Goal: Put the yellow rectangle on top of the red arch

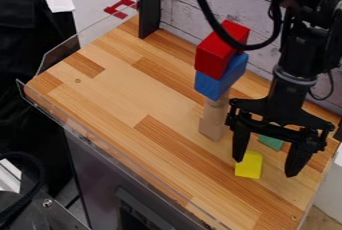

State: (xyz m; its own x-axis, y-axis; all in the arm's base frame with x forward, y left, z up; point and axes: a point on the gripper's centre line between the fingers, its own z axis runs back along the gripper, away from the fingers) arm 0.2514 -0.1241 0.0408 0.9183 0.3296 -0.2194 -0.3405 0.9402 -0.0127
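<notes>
The gripper hangs at the right side of the wooden surface, open, its two fingers wide apart. The yellow rectangle lies flat on the wood, showing between the fingertips and closer to the left one; how far the tips are above the wood, I cannot tell. Left of the gripper, a red block tops a stack, resting on a blue block. The black cable hides part of the red block, and I cannot make out an arch shape in it.
Under the red block, the blue block sits on plain wooden pieces standing upright. A green block lies behind the yellow one, partly hidden by the gripper. A clear rim edges the table's left side; a whitish plank wall stands behind.
</notes>
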